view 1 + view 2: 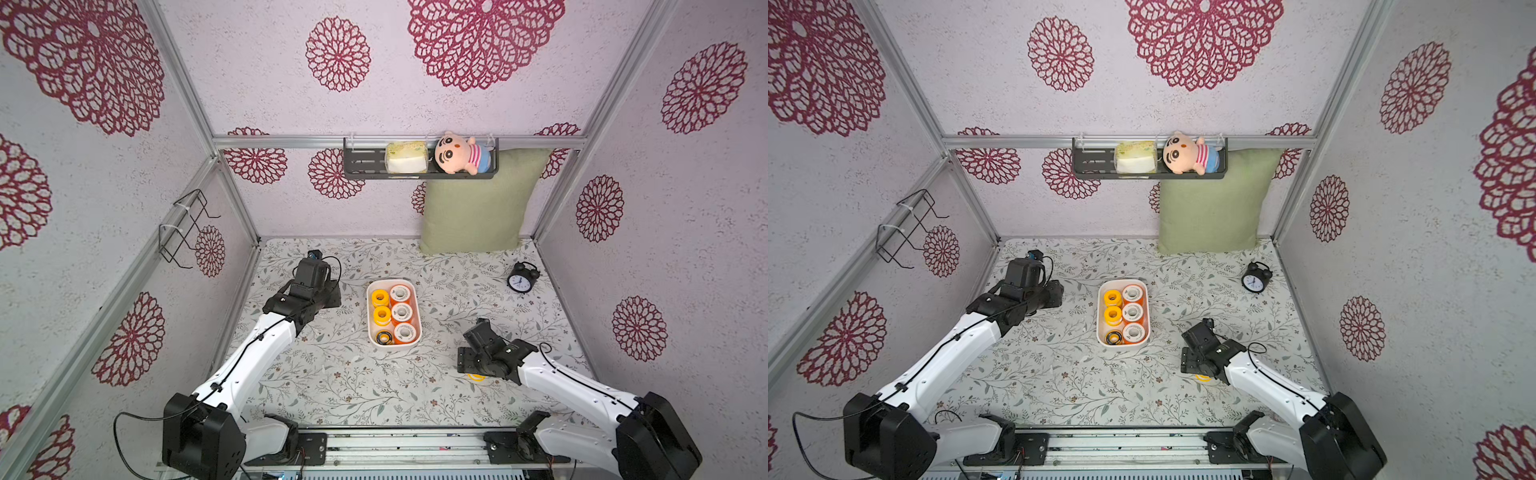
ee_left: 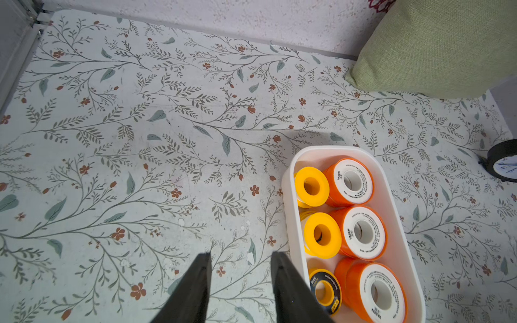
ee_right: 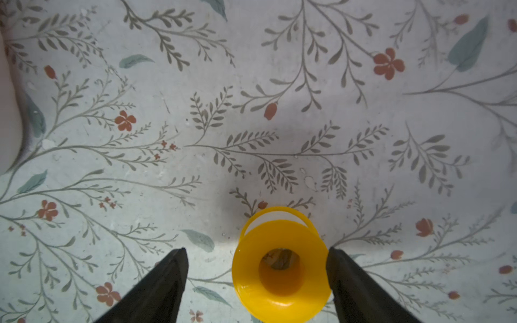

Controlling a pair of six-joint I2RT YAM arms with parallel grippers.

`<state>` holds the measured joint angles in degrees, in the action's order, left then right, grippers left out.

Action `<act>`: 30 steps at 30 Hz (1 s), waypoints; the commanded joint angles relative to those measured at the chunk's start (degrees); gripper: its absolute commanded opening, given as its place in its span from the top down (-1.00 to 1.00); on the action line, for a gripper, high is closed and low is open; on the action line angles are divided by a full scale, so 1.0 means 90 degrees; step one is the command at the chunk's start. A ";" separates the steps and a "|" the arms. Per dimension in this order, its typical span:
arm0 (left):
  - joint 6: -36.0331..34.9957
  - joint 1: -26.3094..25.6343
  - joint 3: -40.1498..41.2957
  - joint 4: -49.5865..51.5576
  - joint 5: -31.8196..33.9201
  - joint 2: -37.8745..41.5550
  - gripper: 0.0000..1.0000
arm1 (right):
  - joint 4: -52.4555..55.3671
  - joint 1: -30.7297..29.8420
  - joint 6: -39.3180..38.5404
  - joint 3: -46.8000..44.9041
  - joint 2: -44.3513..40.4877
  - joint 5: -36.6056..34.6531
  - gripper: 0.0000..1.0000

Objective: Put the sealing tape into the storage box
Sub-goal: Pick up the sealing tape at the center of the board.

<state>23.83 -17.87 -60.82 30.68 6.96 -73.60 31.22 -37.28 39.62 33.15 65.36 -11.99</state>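
Note:
The storage box (image 1: 370,320) (image 1: 1099,320) (image 2: 288,184) is a white tub at the middle of the table. It holds several rolls of sealing tape: three orange (image 1: 401,312), two yellow (image 1: 381,315) and a black-faced one (image 1: 385,337). Another yellow roll (image 3: 281,268) lies on the table right of the box; in both top views only its edge (image 1: 476,377) (image 1: 1203,377) shows under the right wrist. My right gripper (image 3: 257,250) is open around it, one finger close against it. My left gripper (image 2: 241,254) hangs open and empty over the table beside the box's left wall.
A black alarm clock (image 1: 520,280) stands at the back right. A green pillow (image 1: 482,203) leans on the back wall under a black shelf (image 1: 361,164) with a plush doll. A wire rack (image 1: 183,228) hangs on the left wall.

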 commanded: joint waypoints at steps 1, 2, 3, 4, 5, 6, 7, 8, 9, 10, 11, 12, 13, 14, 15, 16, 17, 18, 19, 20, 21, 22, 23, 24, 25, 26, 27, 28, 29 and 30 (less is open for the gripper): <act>-0.0022 0.0087 -0.0089 -0.0171 -0.0087 -0.0024 0.16 | 0.0046 -0.0105 0.0205 0.0048 0.0108 -0.0281 -0.70; -0.0013 0.0099 -0.0067 -0.0194 -0.0113 -0.0032 0.16 | 0.0060 -0.0130 0.0225 0.0064 0.0135 -0.0319 -0.70; -0.0014 0.0101 -0.0060 -0.0196 -0.0142 -0.0043 0.16 | 0.0075 -0.0145 0.0227 0.0076 0.0148 -0.0362 -0.70; -0.0017 0.0110 -0.0054 -0.0195 -0.0161 -0.0053 0.17 | 0.0102 -0.0154 0.0227 0.0085 0.0176 -0.0381 -0.70; -0.0012 0.0101 -0.0039 -0.0195 -0.0172 -0.0063 0.17 | 0.0131 -0.0164 0.0258 0.0095 0.0194 -0.0442 -0.70; -0.0012 0.0107 -0.0039 -0.0192 -0.0178 -0.0064 0.17 | 0.0181 -0.0182 0.0296 0.0110 0.0201 -0.0523 -0.70; -0.0014 0.0111 -0.0025 -0.0188 -0.0186 -0.0074 0.17 | 0.0230 -0.0219 0.0338 0.0134 0.0183 -0.0629 -0.71; -0.0013 0.0102 -0.0013 -0.0195 -0.0195 -0.0068 0.17 | 0.0233 -0.0241 0.0344 0.0145 0.0142 -0.0676 -0.71; -0.0012 0.0103 0.0000 -0.0214 -0.0196 -0.0067 0.17 | 0.0187 -0.0243 0.0312 0.0150 0.0072 -0.0656 -0.71; -0.0012 0.0105 0.0010 -0.0215 -0.0197 -0.0074 0.17 | 0.0125 -0.0248 0.0275 0.0162 -0.0004 -0.0607 -0.71; -0.0012 0.0110 0.0009 -0.0230 -0.0191 -0.0081 0.17 | 0.0078 -0.0243 0.0252 0.0165 -0.0084 -0.0569 -0.71; -0.0012 0.0110 0.0010 -0.0242 -0.0212 -0.0093 0.17 | 0.0038 -0.0243 0.0247 0.0162 -0.0168 -0.0541 -0.71; -0.0012 0.0110 0.0000 -0.0244 -0.0227 -0.0110 0.17 | 0.0009 -0.0243 0.0253 0.0157 -0.0259 -0.0527 -0.71; -0.0012 0.0111 0.0000 -0.0244 -0.0243 -0.0132 0.17 | -0.0002 -0.0243 0.0267 0.0155 -0.0312 -0.0528 -0.71; -0.0012 0.0116 -0.0009 -0.0244 -0.0264 -0.0140 0.17 | 0.0029 -0.0243 0.0309 0.0145 -0.0367 -0.0575 -0.71; -0.0015 0.0110 -0.0005 -0.0244 -0.0292 -0.0149 0.17 | 0.0091 -0.0243 0.0364 0.0127 -0.0397 -0.0667 -0.71; -0.0017 0.0110 -0.0005 -0.0244 -0.0313 -0.0157 0.17 | 0.0162 -0.0243 0.0414 0.0108 -0.0400 -0.0749 -0.71; -0.0014 0.0111 -0.0008 -0.0244 -0.0340 -0.0161 0.18 | 0.0262 -0.0243 0.0481 0.0092 -0.0382 -0.0868 -0.72; -0.0012 0.0112 -0.0003 -0.0244 -0.0352 -0.0162 0.18 | 0.0339 -0.0243 0.0535 0.0078 -0.0348 -0.0969 -0.73; -0.0012 0.0110 0.0006 -0.0254 -0.0353 -0.0162 0.18 | 0.0402 -0.0243 0.0575 0.0060 -0.0301 -0.1046 -0.75; -0.0012 0.0112 0.0009 -0.0257 -0.0345 -0.0162 0.18 | 0.0412 -0.0243 0.0588 0.0039 -0.0257 -0.1079 -0.79; -0.0017 0.0113 0.0010 -0.0254 -0.0341 -0.0162 0.17 | 0.0400 -0.0243 0.0596 0.0019 -0.0217 -0.1090 -0.80; -0.0014 0.0110 0.0014 -0.0256 -0.0358 -0.0167 0.17 | 0.0374 -0.0245 0.0606 0.0004 -0.0187 -0.1085 -0.80; -0.0012 0.0110 0.0010 -0.0258 -0.0371 -0.0181 0.18 | 0.0323 -0.0243 0.0593 -0.0022 -0.0158 -0.1073 -0.81; -0.0011 0.0110 0.0010 -0.0254 -0.0373 -0.0193 0.18 | 0.0275 -0.0243 0.0579 -0.0046 -0.0148 -0.1043 -0.82; -0.0008 0.0110 0.0010 -0.0254 -0.0375 -0.0191 0.18 | 0.0256 -0.0243 0.0588 -0.0066 -0.0117 -0.1043 -0.83; -0.0012 0.0110 0.0014 -0.0254 -0.0383 -0.0201 0.18 | 0.0229 -0.0243 0.0575 -0.0074 -0.0096 -0.1042 -0.84; -0.0012 0.0110 0.0009 -0.0254 -0.0381 -0.0209 0.18 | 0.0197 -0.0243 0.0538 -0.0088 -0.0086 -0.1014 -0.84; -0.0012 0.0111 0.0013 -0.0249 -0.0383 -0.0211 0.18 | 0.0159 -0.0243 0.0518 -0.0107 -0.0071 -0.0986 -0.84; -0.0012 0.0110 0.0000 -0.0254 -0.0378 -0.0215 0.18 | 0.0110 -0.0243 0.0478 -0.0127 -0.0050 -0.0941 -0.84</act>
<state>23.83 -17.32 -60.82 29.67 3.99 -75.05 32.53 -39.18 43.59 32.58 64.53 -19.35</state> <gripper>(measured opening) 0.412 0.917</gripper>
